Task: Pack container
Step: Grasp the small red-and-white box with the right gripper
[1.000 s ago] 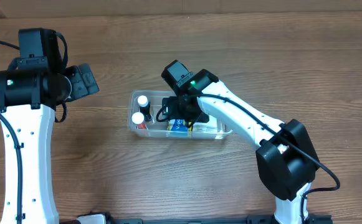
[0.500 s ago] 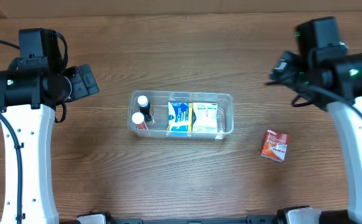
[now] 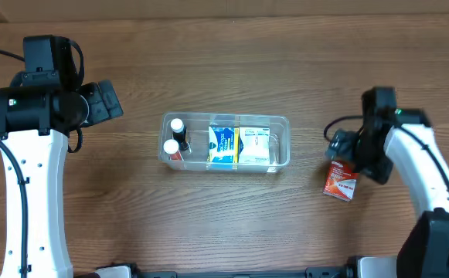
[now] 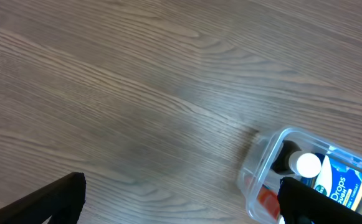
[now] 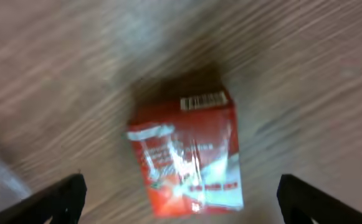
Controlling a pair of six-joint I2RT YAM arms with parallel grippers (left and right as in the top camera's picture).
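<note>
now right gripper [image 5: 181, 182] hovers over red box [image 5: 187, 155], right of frame, fingers apart; left gripper [image 4: 182, 183] upper left, fingers apart; container [image 3: 286, 144] mid-frame.

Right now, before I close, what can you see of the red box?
The red box is a small printed cardboard carton, red with white patches and a barcode near one edge. It lies flat on the wooden table, right of the container and apart from it. The right gripper hangs open over it, fingers either side, no contact visible.
</note>
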